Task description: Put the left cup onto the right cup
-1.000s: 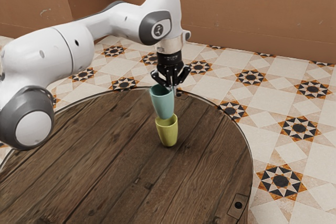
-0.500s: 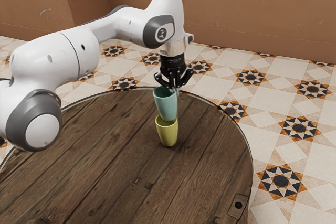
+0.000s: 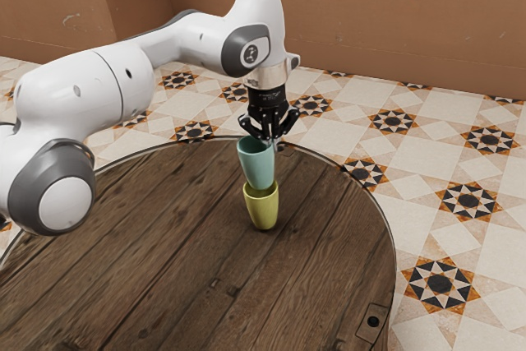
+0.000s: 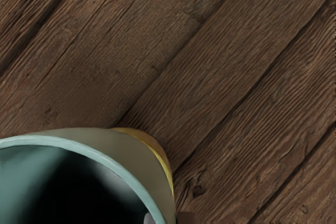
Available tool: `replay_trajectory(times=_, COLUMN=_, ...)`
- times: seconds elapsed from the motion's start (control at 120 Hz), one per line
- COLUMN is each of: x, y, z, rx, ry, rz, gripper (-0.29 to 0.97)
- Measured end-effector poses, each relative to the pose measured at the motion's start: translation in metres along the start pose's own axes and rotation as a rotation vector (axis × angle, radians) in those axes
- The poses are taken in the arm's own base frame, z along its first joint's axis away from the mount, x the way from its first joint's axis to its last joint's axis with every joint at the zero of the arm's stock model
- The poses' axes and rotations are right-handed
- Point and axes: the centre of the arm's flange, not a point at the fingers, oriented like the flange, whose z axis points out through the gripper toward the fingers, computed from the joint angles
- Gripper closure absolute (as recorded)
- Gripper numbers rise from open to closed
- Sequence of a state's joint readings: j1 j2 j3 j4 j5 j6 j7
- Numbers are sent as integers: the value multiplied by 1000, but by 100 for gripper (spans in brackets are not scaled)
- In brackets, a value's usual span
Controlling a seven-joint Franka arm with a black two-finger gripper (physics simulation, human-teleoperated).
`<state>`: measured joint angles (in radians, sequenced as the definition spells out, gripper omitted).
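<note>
The tool (image 3: pixel 266 138) is closed on the rim of the teal cup (image 3: pixel 256 167), which leans slightly with its base in the yellow cup (image 3: pixel 262 207) on the bench (image 3: pixel 156 269). If let go while leaning, it could tip out or topple both.

The exterior view looks from the arm's (image 3: pixel 123 88) side, raised and tilted down across the round wooden table (image 3: pixel 164 269) toward the tiled floor (image 3: pixel 460 162) and brown wall (image 3: pixel 394 6), far enough back to take in most of the arm. The wrist view sits at the gripper (image 3: pixel 265 131) and looks steeply down, very close. Both views share the teal cup (image 3: pixel 256 166) (image 4: pixel 79 182), the yellow cup (image 3: pixel 262 207) (image 4: pixel 160 156) and the table's planks.
</note>
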<state>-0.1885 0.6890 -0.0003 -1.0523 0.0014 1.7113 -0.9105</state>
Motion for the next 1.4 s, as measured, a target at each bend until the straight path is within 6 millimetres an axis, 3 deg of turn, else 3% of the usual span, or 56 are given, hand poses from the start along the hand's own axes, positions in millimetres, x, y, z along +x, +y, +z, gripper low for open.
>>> replay_trajectory(times=0.875, x=-7, y=3, z=3, rx=0, ry=3, rz=19, gripper=79)
replay_trajectory(times=1.4, x=-4, y=4, z=20, rx=6, ry=-3, rz=18, gripper=79)
